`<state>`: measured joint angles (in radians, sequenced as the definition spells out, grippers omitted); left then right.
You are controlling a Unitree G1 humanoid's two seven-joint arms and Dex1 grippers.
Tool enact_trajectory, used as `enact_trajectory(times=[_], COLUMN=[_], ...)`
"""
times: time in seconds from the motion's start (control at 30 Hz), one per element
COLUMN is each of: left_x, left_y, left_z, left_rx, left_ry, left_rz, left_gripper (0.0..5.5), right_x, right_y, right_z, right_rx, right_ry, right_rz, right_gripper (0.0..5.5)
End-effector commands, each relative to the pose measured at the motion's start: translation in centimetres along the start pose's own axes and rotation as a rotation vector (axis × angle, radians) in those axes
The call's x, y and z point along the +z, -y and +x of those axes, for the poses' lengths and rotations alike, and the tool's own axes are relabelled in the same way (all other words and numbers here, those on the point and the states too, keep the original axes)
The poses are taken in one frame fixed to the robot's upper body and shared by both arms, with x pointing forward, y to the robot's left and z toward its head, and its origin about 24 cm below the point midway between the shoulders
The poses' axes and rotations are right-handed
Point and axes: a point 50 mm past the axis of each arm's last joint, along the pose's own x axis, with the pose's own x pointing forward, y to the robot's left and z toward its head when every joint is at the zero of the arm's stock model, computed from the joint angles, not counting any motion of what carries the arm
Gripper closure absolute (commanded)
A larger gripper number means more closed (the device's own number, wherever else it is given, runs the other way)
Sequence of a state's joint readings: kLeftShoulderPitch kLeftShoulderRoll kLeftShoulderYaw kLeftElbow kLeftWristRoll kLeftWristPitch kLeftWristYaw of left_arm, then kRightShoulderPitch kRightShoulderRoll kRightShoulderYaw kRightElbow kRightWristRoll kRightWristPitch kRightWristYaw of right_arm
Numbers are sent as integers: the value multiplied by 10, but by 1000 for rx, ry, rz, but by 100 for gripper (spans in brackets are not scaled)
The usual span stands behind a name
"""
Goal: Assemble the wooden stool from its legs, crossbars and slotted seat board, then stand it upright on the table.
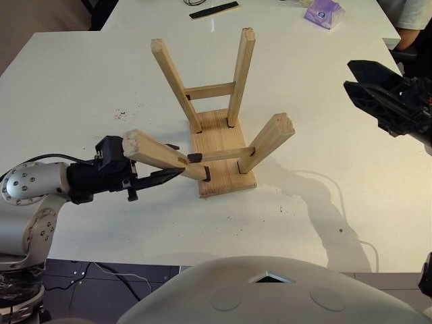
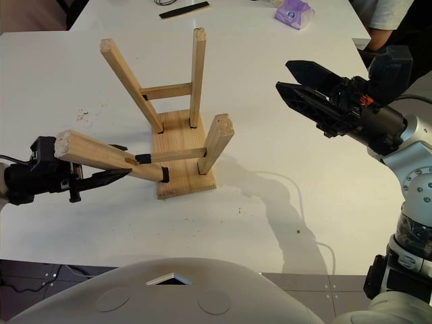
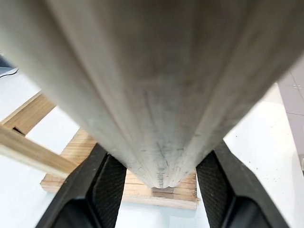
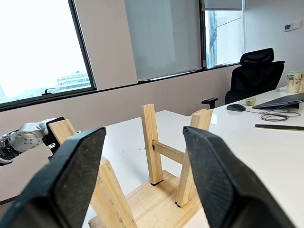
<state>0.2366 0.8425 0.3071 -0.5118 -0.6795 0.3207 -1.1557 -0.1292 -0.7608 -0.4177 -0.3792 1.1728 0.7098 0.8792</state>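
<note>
The wooden stool lies upside down on the white table, its slotted seat board flat and four legs pointing up. The two far legs stand nearly upright, joined by a crossbar. The near-left leg leans far outward to the left, and a thin crossbar from the near-right leg ends just short of it. My left gripper is shut on that leaning leg, one finger on each side. My right gripper hangs open above the table to the right of the stool, with nothing between its pads.
A purple tissue pack and a flat black strip lie at the far end of the table. Dark specks dot the surface left of the stool. A thin cable's shadow loops near the front right edge.
</note>
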Motion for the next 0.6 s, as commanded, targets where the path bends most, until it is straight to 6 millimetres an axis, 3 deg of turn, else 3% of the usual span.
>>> enact_trajectory(times=[0.03,0.23,0.6], left_x=[-14,-24,-34], left_y=[-1,5,-15], left_z=[0,-2,-2], left_rx=[-1,-52,0], left_ry=[-97,-168,-243], left_rz=[33,8,-75], left_gripper=[346,346,346], right_x=[-3,-5,-10], right_y=[-2,-5,-12], right_z=[2,2,2], right_rx=[5,3,-2], right_ry=[-11,-14,-21], right_rz=[-11,-13,-23], right_gripper=[251,251,251])
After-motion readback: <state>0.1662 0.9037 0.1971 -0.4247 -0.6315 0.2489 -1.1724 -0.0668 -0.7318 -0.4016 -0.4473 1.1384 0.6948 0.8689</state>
